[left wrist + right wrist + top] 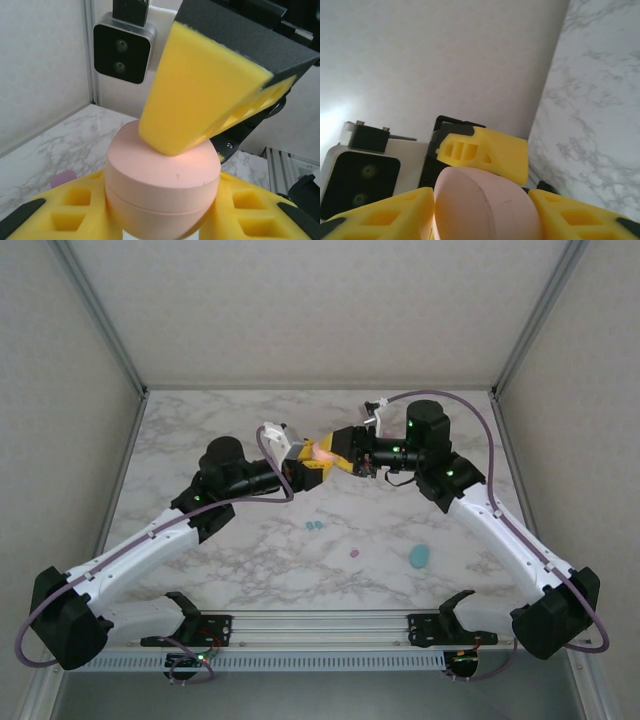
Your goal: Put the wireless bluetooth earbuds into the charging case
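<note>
A peach-pink oval charging case (321, 452), lid closed, hangs in the air above the table's back middle between both grippers. My left gripper (308, 462) is shut on its lower half (160, 200), with a yellow pad on each side. My right gripper (335, 457) closes on it from the other side; one of its fingers (200, 85) presses on the lid, and the case (485, 205) fills the gap between its pads. Two tiny teal earbuds (314, 526) and a pink-purple earbud (354, 553) lie on the marble below.
A teal oval case (419, 557) lies on the table at the right front. The small purple earbud (63, 177) rests on the marble near the front middle. White walls enclose the table on three sides, and a rail (320, 625) runs along the near edge.
</note>
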Robot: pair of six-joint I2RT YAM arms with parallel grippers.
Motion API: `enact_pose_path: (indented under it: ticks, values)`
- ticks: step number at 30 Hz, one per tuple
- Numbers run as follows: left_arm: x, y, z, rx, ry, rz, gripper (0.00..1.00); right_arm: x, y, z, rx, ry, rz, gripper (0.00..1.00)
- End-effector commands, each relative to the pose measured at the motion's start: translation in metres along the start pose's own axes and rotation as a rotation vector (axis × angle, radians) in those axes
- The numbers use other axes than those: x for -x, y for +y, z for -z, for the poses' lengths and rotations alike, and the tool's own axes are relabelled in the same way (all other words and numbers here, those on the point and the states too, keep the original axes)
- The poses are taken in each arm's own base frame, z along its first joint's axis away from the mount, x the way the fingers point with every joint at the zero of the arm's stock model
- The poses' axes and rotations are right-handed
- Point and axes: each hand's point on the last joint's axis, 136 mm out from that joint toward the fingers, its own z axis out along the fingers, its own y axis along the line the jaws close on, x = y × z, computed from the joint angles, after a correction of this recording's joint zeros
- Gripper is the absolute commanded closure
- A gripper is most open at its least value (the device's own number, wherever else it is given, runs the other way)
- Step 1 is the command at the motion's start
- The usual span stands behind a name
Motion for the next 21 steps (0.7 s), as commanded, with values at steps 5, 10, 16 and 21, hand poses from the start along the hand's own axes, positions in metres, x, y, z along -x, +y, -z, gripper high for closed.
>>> enact_pose_path:
  ticks: [5,10,16,21]
  values:
    - [0.04,-0.006,0.002,-0.02,-0.112,-0.033,0.66,-0.007,0.024,0.006,0.116,0.028,0.035,0.57]
    - [0.035,-0.004,0.0,-0.016,-0.081,-0.04,0.65,-0.007,0.023,0.008,0.113,0.017,0.029,0.65]
    - [0.023,0.001,-0.002,0.004,-0.012,-0.063,0.62,-0.002,0.017,0.011,0.085,-0.03,0.01,0.74]
    - [0.011,0.007,-0.004,0.028,0.043,-0.07,0.59,0.003,0.01,0.012,0.07,-0.068,-0.017,0.78]
